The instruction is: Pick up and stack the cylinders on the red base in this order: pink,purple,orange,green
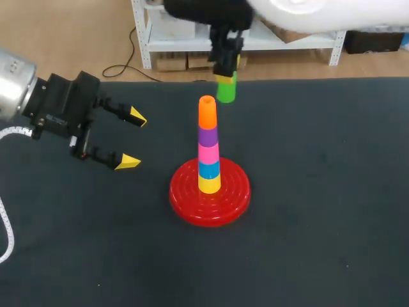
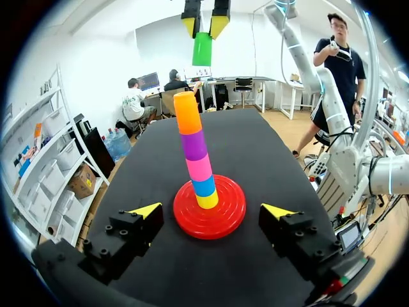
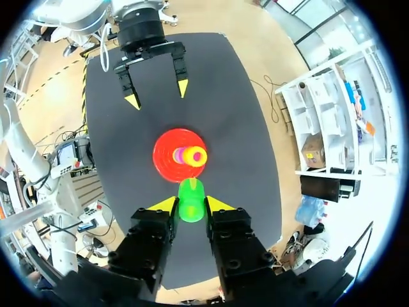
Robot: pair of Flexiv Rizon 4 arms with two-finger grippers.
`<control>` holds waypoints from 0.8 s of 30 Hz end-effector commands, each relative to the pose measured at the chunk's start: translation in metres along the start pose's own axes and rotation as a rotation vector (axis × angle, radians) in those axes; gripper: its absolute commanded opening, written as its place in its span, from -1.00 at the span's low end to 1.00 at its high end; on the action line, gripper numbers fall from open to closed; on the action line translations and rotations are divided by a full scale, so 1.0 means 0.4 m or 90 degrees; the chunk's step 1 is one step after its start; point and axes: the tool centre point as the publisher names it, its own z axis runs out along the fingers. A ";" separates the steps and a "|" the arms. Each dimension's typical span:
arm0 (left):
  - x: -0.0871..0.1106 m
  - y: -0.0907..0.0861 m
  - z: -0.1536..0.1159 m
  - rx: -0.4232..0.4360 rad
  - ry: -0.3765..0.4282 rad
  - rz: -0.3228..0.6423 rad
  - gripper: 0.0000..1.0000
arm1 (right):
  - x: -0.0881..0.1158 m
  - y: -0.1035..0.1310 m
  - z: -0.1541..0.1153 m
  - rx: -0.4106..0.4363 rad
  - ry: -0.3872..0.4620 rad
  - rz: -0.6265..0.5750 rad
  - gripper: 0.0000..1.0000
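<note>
A red base [image 1: 209, 199] on the black table carries a stack [image 1: 208, 146] of yellow, blue, pink, purple and orange cylinders, orange on top [image 1: 207, 112]. My right gripper [image 1: 226, 71] hangs above and just to the right of the stack, shut on a green cylinder [image 1: 226, 89]. In the right wrist view the green cylinder [image 3: 190, 201] sits between the yellow tips, with the stack [image 3: 190, 154] and base [image 3: 167, 157] below and ahead. My left gripper [image 1: 131, 139] stands open to the left of the base, nothing between its fingers. The left wrist view shows the stack [image 2: 195, 157] ahead, green cylinder [image 2: 202, 48] high above.
The black table [image 1: 319, 211] spreads around the base with no other loose objects on it. Its far edge runs well behind the right gripper.
</note>
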 end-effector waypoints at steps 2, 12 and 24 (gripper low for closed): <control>0.004 -0.001 0.000 -0.001 -0.003 0.002 1.00 | -0.039 -0.008 0.020 -0.013 0.018 0.000 -1.00; 0.004 -0.001 0.000 -0.001 -0.003 0.002 1.00 | -0.058 -0.020 0.039 -0.023 0.008 0.015 -1.00; 0.004 -0.001 0.000 -0.001 -0.003 0.002 1.00 | -0.062 -0.024 0.059 -0.024 0.012 0.018 -1.00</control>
